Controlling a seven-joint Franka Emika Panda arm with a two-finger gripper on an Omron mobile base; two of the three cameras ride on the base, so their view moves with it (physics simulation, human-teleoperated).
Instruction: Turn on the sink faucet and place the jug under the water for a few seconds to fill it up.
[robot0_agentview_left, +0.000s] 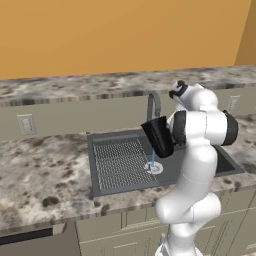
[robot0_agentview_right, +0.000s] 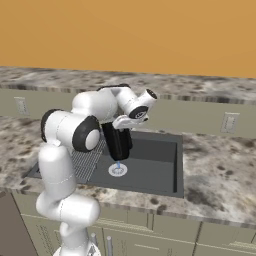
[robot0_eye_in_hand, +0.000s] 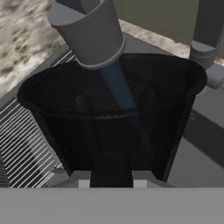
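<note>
Speckled grey stone worktop (robot0_agentview_left: 45, 170) along the orange wall, with dark grey sink (robot0_agentview_left: 115, 177) sunk into it: ribbed drainboard (robot0_agentview_left: 117, 162) on the left, round silver drain (robot0_agentview_right: 118, 170) in the basin floor.

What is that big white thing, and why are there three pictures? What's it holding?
The white thing is a robot arm in a pretend kitchen. Two pictures come from cameras behind it, one on its left and one on its right. The third comes from a camera on its hand, looking along its jaws. In front of the arm is a speckled counter with a dark sink set into it. Its gripper is shut on a black jug, held over the sink under the faucet. In the hand picture, blue water runs from the spout into the jug. In the other two, a thin stream also shows below the jug, at the drain.
</note>
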